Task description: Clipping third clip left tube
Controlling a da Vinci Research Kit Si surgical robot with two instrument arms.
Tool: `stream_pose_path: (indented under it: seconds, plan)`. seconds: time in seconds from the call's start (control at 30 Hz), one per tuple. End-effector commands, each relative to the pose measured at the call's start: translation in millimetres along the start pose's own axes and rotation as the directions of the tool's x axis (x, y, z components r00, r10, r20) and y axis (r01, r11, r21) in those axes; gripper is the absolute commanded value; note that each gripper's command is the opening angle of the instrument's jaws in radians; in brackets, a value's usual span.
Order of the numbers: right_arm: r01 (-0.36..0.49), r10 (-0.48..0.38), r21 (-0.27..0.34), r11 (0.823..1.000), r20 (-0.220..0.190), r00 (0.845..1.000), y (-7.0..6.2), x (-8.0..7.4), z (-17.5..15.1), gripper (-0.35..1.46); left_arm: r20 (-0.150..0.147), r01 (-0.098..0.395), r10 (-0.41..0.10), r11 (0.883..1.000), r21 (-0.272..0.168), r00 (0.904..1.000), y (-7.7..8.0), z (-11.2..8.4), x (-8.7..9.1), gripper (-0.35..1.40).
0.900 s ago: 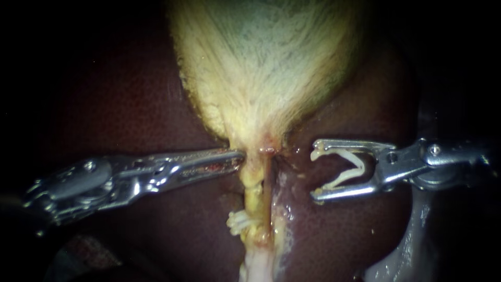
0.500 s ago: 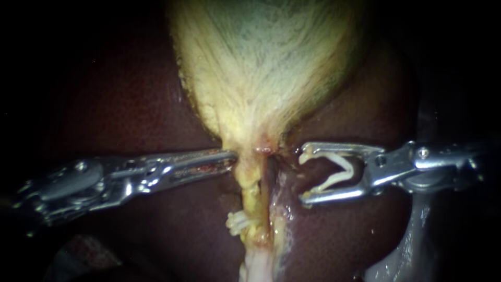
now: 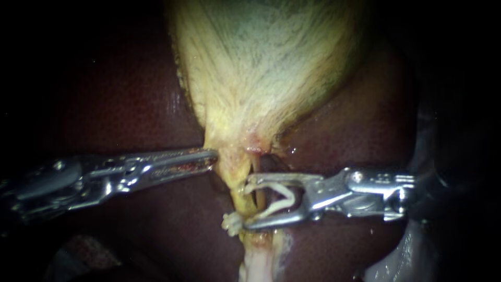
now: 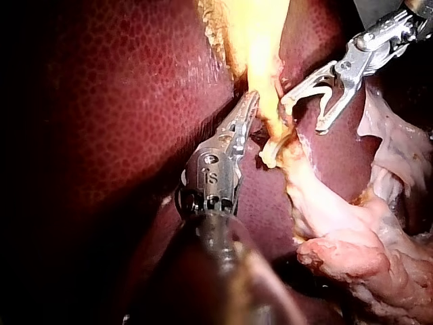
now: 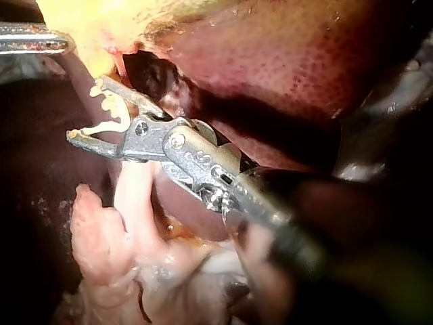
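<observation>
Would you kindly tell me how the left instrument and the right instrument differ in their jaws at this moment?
The left instrument's jaws lie together, while the right instrument's stand wide apart. The left instrument grips tissue, and its tip rests at the gallbladder's narrow end. The right instrument holds an open white clip, and its tips reach the tube. Both are slender metal, coming in from opposite sides.
</observation>
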Motion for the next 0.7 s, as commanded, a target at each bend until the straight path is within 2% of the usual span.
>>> stream_pose_path:
  seconds: [0.03,0.17,0.3,0.47,0.7]
  plan:
    - [0.004,-0.004,-0.004,1.0,0.001,1.0,0.6,-0.5,0.1,0.54,0.0,0.0,0.0,1.0,-0.002,1.0,-0.2,-0.1,-0.1,-0.35]
    - [0.003,-0.003,-0.003,1.0,0.002,1.0,2.3,-1.7,0.0,0.54,0.0,0.001,-0.001,1.0,-0.003,1.0,-0.7,-0.4,-0.3,-0.35]
    - [0.005,-0.005,-0.011,1.0,-0.002,1.0,3.2,-2.3,-0.3,0.54,-0.004,0.003,-0.003,1.0,-0.001,1.0,-0.8,-1.0,-0.8,-0.35]
    - [0.008,-0.008,-0.013,1.0,-0.002,1.0,3.6,-2.7,0.2,0.54,-0.004,0.004,-0.004,1.0,-0.001,1.0,-0.8,-1.1,-0.8,-0.35]
    - [0.02,-0.02,-0.018,1.0,0.001,1.0,3.4,-3.8,2.5,0.53,-0.001,0.005,-0.005,1.0,-0.002,1.0,-1.2,-1.0,-1.0,-0.35]
